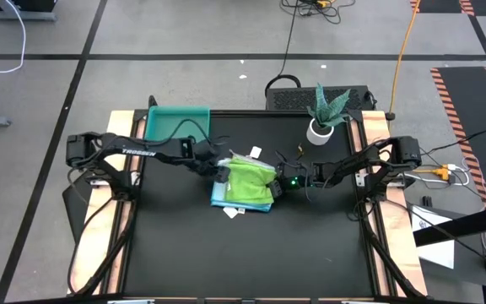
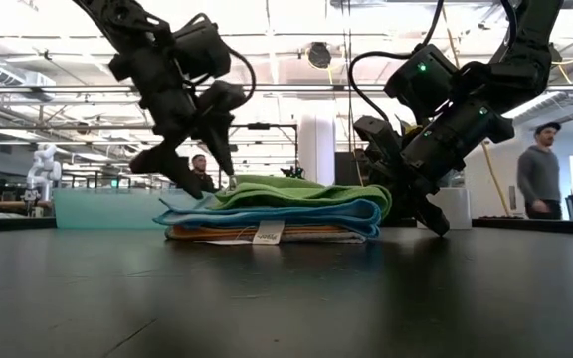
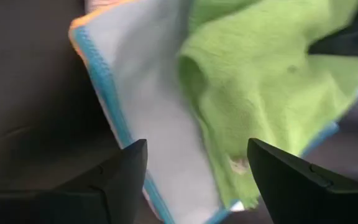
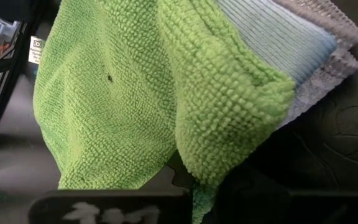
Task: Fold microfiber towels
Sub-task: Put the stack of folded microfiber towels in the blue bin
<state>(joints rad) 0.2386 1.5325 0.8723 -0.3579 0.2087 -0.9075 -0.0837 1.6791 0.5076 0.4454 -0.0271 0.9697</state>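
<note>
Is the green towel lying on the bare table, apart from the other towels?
No: in the low view the green towel lies on top of the stack of towels.

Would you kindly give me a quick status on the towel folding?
Left gripper open at the stack's left edge. Right gripper shut on green towel at its right edge. Green towel tops the stack of towels, fold unfinished. Nothing in the way.

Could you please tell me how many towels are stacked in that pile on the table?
At least 3, one stack at table centre: green towel on top, blue towel, yellow-orange towel lowest; more may be hidden.
</note>
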